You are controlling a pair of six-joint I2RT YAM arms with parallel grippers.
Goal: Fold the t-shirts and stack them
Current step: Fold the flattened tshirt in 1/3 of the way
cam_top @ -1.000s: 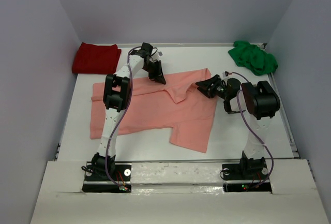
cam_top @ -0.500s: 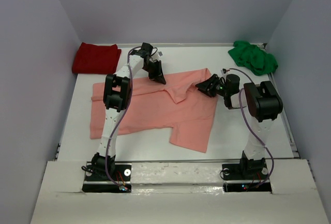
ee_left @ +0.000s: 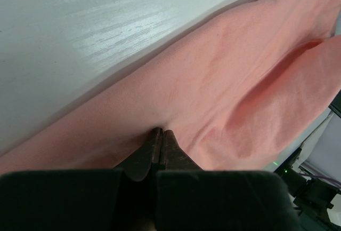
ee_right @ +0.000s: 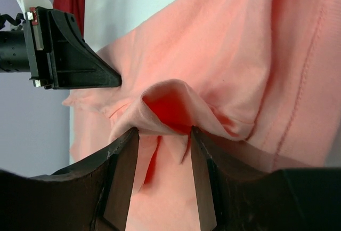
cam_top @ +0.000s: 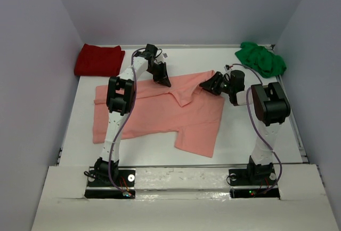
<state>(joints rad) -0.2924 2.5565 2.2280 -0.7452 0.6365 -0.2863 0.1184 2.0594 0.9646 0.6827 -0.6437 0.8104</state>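
I am taking hold of the salmon-pink t-shirt to fold it; my left gripper pinches its far edge; my right gripper, jaws apart, straddles a pucker and must close.

The worktop is viewed from high behind the arm bases, facing down; both wrist views are held close, and the salmon-pink shirt is shared by all three.

Nothing legible is being shown: no words, labels, brand marks or numbers are being made out in the overhead view or in either wrist view.
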